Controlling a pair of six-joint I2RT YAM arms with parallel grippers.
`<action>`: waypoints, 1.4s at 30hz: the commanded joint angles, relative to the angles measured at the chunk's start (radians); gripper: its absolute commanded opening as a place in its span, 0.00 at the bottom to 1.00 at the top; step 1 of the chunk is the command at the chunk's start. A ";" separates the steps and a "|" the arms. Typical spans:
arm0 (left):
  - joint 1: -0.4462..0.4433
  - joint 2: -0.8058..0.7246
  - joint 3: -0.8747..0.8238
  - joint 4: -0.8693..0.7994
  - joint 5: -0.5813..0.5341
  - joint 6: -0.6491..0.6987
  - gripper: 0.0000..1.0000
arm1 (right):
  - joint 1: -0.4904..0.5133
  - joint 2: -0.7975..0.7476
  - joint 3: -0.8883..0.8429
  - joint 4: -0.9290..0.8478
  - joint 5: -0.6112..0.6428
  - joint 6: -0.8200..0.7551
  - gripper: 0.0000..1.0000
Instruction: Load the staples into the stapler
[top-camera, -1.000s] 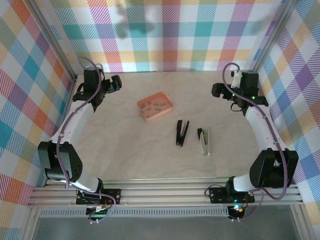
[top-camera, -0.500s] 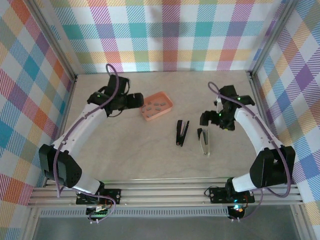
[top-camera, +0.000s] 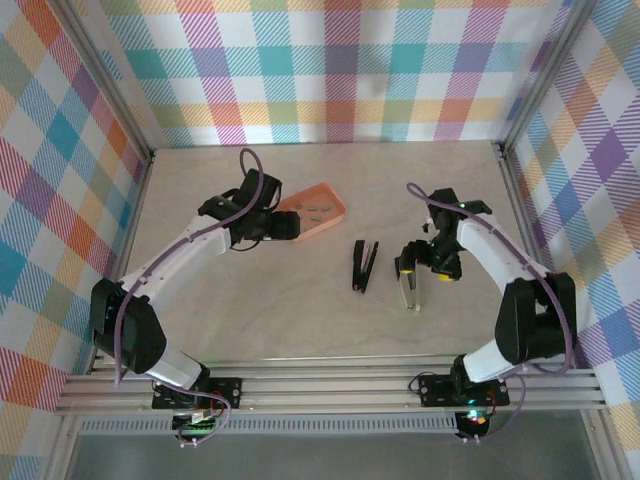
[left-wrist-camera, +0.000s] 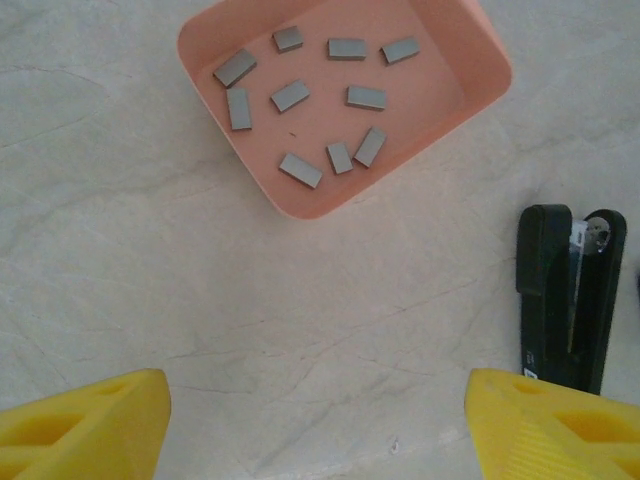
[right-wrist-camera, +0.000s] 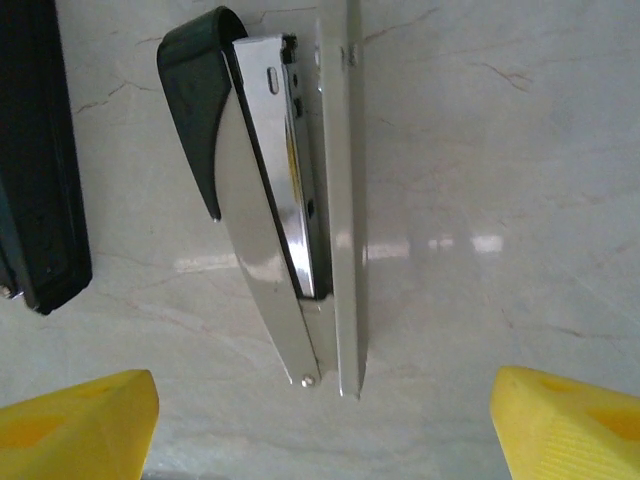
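On the left, my left gripper (left-wrist-camera: 315, 390) hung spread and empty near the tray (left-wrist-camera: 425, 115), where the staples (left-wrist-camera: 290, 96) lay loose for picking; my right gripper (right-wrist-camera: 320, 385), jaws wide, straddled the silver stapler (right-wrist-camera: 270, 220), probably to steady it for loading.

A pale, marble-veined surface (top-camera: 250, 310) sits inside a booth. Checked cloth walls (top-camera: 340, 70) in orange, teal, purple, yellow and white close the back and both sides. Grey metal rails (top-camera: 330, 392) run along the near edge. The light is soft and even.
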 joint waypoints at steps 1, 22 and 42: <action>-0.006 0.027 0.001 0.019 -0.017 -0.015 0.77 | 0.021 0.079 0.042 0.037 -0.003 -0.031 0.85; -0.012 0.104 0.056 0.012 -0.090 -0.020 0.78 | 0.071 0.351 0.125 0.128 0.093 0.008 0.52; -0.021 0.088 0.043 0.346 0.258 0.226 0.82 | 0.068 0.073 0.129 0.283 -0.031 0.090 0.27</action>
